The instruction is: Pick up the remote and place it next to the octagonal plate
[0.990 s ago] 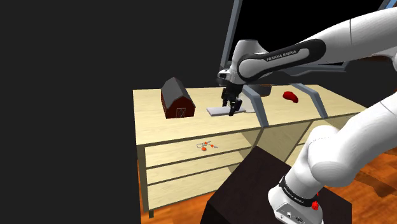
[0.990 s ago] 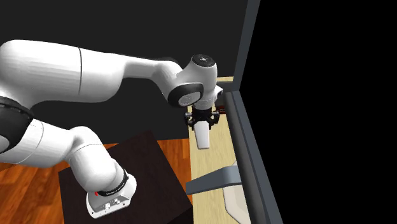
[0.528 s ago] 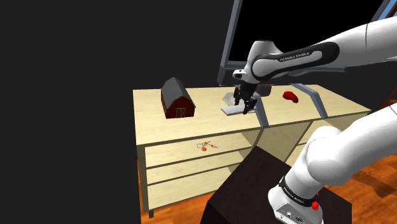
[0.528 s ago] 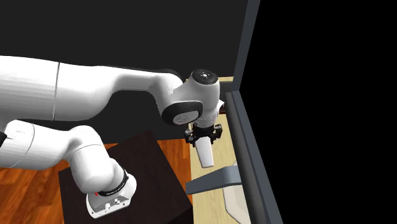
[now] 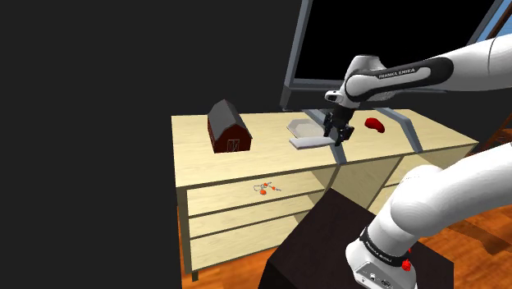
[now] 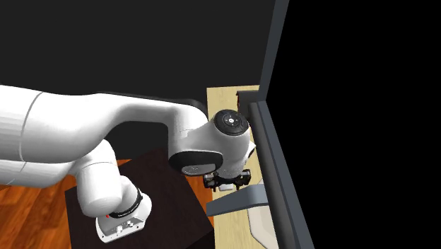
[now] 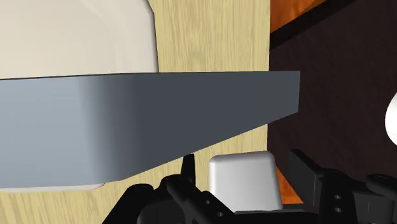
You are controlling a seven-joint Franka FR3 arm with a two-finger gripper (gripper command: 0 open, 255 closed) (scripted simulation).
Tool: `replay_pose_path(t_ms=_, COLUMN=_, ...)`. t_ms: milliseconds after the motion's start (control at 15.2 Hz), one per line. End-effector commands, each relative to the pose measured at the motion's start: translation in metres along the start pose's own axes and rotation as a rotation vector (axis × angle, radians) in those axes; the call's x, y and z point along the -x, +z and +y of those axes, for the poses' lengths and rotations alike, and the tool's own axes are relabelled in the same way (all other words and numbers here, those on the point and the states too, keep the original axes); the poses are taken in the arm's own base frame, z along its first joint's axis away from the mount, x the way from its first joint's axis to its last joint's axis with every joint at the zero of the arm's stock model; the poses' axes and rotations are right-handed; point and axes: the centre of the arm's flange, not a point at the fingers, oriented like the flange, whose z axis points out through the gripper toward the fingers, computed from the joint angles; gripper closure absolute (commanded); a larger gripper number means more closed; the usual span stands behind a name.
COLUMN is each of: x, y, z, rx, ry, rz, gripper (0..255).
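The gripper (image 5: 336,137) is clamping the remote (image 5: 310,141) by one end, holding it level just over the dresser (image 5: 246,162) at the plate's (image 5: 300,126) seven o'clock, likely so it lands alongside.

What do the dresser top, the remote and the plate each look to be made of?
The dresser top looks like light wood, matt: grain lines show. The remote is plain pale grey and smooth, with no buttons showing; perhaps plastic, but open. The plate is cream, smooth, evenly shaded: ceramic or plastic, unclear.
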Motion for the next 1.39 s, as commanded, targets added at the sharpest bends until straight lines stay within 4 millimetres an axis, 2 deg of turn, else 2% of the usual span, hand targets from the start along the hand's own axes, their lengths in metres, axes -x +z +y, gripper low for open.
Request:
replay_pose_path(t_ms=0, x=0.036, y=-0.001, z=0.002, rx=0.000, ry=0.005, rz=-0.015, gripper=255)
replay_pose_path(t_ms=264, x=0.089, y=-0.002, z=0.000, rx=0.000, ry=0.005, rz=-0.015, gripper=255)
replay_pose_path(t_ms=330, x=0.038, y=-0.003, z=0.000, rx=-0.016, ry=0.049, rz=0.247, gripper=0)
replay_pose_path(t_ms=396, x=0.038, y=-0.003, z=0.000, rx=-0.016, ry=0.049, rz=0.247, gripper=0)
replay_pose_path(t_ms=660, x=-0.041, y=-0.022, z=0.010, rx=-0.052, ry=0.049, rz=0.061, gripper=0)
replay_pose_path(t_ms=924, x=-0.120, y=-0.027, z=0.020, rx=-0.086, ry=0.048, rz=-0.121, gripper=0)
replay_pose_path(t_ms=1320, x=-0.116, y=0.005, z=0.017, rx=-0.086, ry=0.048, rz=-0.121, gripper=0)
